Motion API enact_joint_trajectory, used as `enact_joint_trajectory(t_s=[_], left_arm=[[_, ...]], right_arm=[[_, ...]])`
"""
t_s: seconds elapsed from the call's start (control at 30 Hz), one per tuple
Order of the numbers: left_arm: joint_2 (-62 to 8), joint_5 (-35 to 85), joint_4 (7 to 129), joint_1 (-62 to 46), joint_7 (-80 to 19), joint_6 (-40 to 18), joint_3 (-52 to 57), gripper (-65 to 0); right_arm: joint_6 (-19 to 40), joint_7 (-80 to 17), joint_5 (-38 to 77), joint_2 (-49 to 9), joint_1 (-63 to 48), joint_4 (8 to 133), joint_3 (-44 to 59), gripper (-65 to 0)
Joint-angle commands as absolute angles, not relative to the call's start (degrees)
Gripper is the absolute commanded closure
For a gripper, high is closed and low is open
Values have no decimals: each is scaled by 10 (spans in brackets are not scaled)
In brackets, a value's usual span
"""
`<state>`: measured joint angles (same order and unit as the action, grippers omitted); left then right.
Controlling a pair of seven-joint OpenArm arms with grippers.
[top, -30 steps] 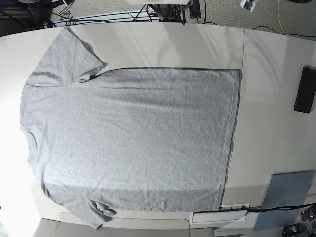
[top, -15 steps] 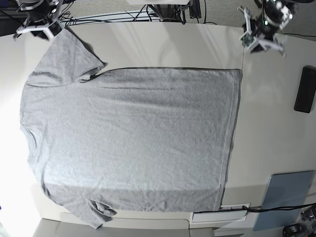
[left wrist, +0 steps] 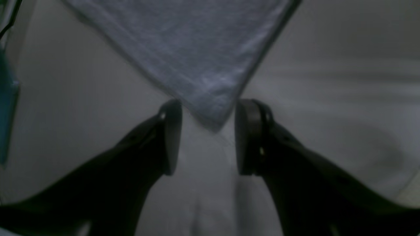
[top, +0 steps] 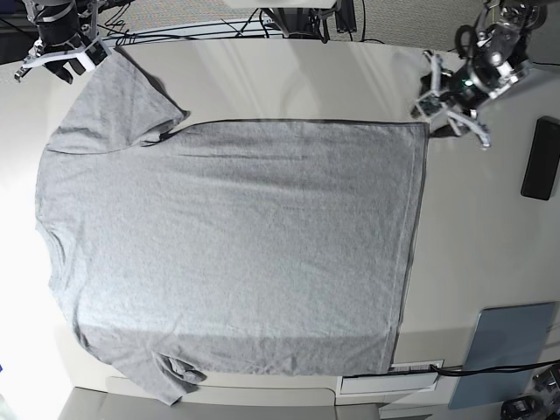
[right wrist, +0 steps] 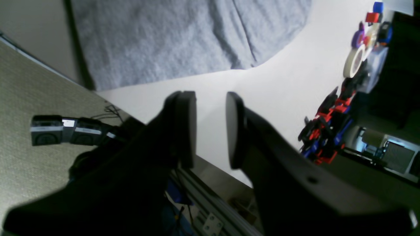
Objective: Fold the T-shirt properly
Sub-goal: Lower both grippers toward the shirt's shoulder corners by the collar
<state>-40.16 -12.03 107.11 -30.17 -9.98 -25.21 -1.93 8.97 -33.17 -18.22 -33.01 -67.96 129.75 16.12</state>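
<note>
Left wrist view: the left tool [left wrist: 203, 131] is open, above a corner of the big light grey cotton T-shirt [left wrist: 197, 55].

Right wrist view: the right tool [right wrist: 210, 129] is open and empty, near a sleeve.

Base view: the shirt lies flat across the white table [top: 490, 236].

T-shirt [top: 236, 245] — heather grey, plain — table [top: 477, 227] white.

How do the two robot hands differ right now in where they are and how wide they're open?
The left gripper is above the T-shirt's hem corner, the corner tip below its fingers; the right gripper is short of the sleeve, over bare table. The left fingers stand wider apart than the right ones. Both are open and hold nothing.
</note>
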Motion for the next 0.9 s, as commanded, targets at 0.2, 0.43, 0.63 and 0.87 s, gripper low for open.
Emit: enact_joint_trajectory(t_s=[0.2,0.43,0.63,0.87], left_arm=[[-413,-183,1026,-234,-133,-159,-123,-275],[-413,-208,960,-184,-130,-159,-157,-275],[-413,-208,932,-164,-120,-186,-157,-273],[-413,-208,931,-162,-120,-256,-157,0]], right_arm=[[80,-343,-218,-332,-686,1305,166,-162],[79,-340,-220,-332,-685,1305,166,-162],[79,-335,-220,-332,-684,1305,166,-162],[79,-297,-220,-332,-682,1305,166,-161]])
